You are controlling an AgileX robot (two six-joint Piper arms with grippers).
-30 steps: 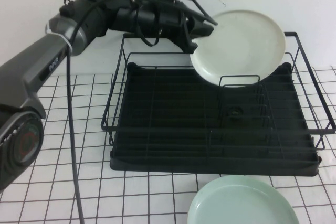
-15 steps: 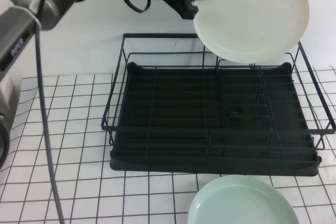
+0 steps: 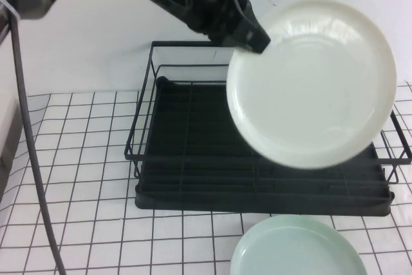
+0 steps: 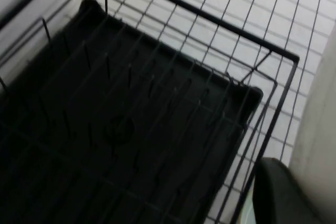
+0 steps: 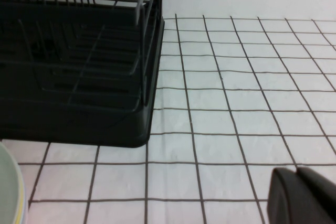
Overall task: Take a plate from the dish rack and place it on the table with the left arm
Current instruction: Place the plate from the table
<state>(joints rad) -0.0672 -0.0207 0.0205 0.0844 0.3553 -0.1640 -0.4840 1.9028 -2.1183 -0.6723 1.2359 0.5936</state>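
My left gripper [image 3: 250, 35] is shut on the upper left rim of the off-white plate [image 3: 312, 82]. It holds the plate in the air above the black dish rack [image 3: 193, 159], tilted with its face toward the camera. The plate hides the rack's right half. In the left wrist view one black finger [image 4: 278, 195] presses against the plate [image 4: 321, 129], with the rack [image 4: 121, 114] below. My right gripper [image 5: 303, 195] is shut and empty, low over the gridded table [image 5: 236, 77] beside the rack's corner [image 5: 79, 77]. It is out of the high view.
A pale mint-green plate [image 3: 297, 249] lies on the table [image 3: 84, 159] in front of the rack; its edge also shows in the right wrist view [image 5: 8, 187]. The left arm's black cable [image 3: 29, 159] hangs down at the left. A white wall stands behind the rack.
My left gripper has lifted the off-white plate up out of the rack's back right and swung it forward. It now hangs larger and nearer over the rack.
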